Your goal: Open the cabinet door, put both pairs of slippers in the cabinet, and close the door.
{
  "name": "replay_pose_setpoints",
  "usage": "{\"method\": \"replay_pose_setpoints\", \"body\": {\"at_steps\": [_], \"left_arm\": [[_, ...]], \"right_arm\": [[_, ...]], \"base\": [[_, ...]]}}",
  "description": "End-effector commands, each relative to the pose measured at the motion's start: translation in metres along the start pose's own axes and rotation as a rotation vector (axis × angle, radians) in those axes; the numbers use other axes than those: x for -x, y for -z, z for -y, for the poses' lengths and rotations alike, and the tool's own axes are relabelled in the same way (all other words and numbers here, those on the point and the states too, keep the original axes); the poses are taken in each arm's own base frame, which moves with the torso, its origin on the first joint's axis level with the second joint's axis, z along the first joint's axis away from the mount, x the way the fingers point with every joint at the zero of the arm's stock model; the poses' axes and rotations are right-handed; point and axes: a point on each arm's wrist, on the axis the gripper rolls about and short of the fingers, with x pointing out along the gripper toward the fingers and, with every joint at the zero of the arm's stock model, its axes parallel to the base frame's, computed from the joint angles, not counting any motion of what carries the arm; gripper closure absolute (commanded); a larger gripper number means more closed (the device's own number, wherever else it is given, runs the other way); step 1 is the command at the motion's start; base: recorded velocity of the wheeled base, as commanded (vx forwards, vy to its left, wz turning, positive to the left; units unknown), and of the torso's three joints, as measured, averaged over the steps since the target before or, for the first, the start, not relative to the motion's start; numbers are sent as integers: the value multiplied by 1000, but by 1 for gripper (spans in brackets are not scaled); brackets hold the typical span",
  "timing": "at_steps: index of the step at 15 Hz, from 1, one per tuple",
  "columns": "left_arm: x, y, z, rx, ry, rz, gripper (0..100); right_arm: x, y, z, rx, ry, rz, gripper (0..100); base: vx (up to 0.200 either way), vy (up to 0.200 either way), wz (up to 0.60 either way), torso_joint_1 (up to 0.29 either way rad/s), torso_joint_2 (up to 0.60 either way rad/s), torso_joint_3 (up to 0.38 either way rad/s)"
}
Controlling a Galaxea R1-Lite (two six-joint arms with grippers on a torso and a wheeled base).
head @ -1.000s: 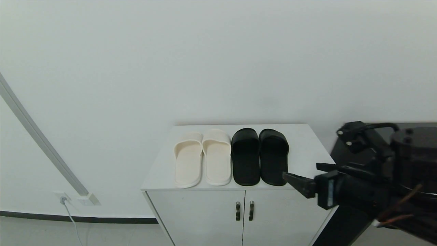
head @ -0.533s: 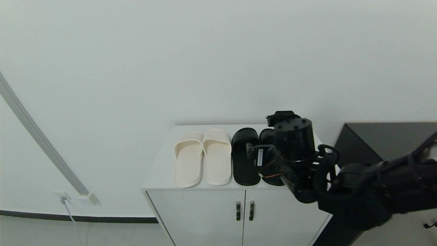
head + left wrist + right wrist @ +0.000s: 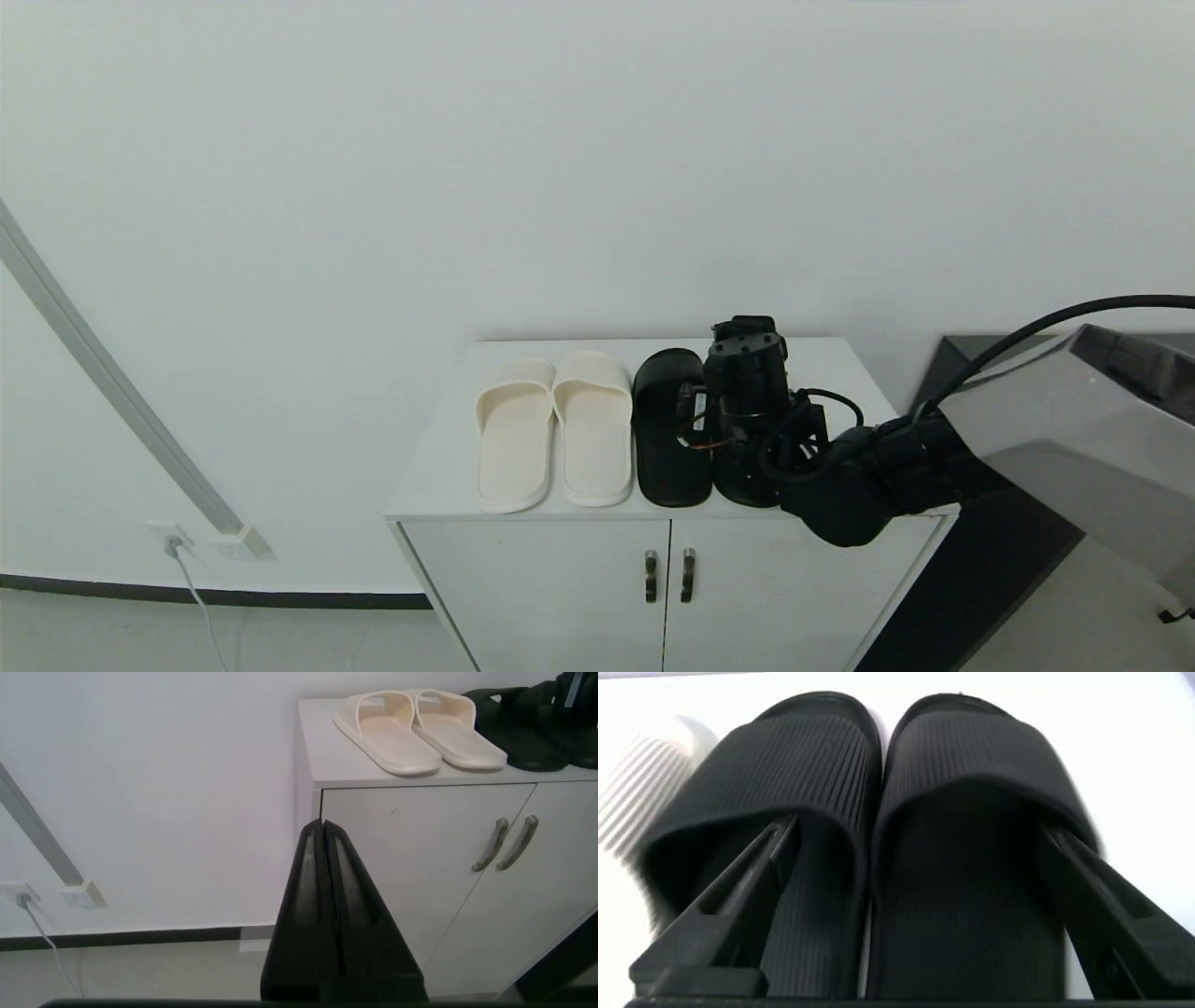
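Right wrist view shows you the right gripper [image 3: 917, 831] spread wide over the black slippers [image 3: 971, 756] — a finger low on either side, nothing clamped. Both pairs, black beside the cream slippers [image 3: 555, 434], sit on top of the cabinet [image 3: 766, 597], doors closed. Your left gripper [image 3: 323, 833] hangs near the cabinet's front, fingers pressed together, empty.

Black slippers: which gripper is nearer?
Right. The right gripper is open, right at the black slippers; the left gripper is shut, well off in front of the cabinet.
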Motion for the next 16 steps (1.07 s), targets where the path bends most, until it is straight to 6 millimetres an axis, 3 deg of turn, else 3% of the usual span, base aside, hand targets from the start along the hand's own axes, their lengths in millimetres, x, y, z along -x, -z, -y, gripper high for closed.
{"method": "replay_pose_setpoints", "body": {"at_steps": [1, 9, 10, 16], "left_arm": [[0, 0, 0, 0, 0, 0, 100], [0, 0, 0, 0, 0, 0, 100], [0, 0, 0, 0, 0, 0, 100], [0, 0, 0, 3, 0, 0, 100]], "right_arm": [[-14, 9, -6, 6, 7, -3, 0], [-45, 11, -18, 25, 32, 47, 0], [-45, 11, -18, 30, 32, 47, 100], [-38, 2, -15, 27, 39, 55, 100]], "base": [[0, 0, 0, 0, 0, 0], [0, 0, 0, 0, 0, 0], [0, 0, 0, 0, 0, 0], [0, 0, 0, 0, 0, 0]]}}
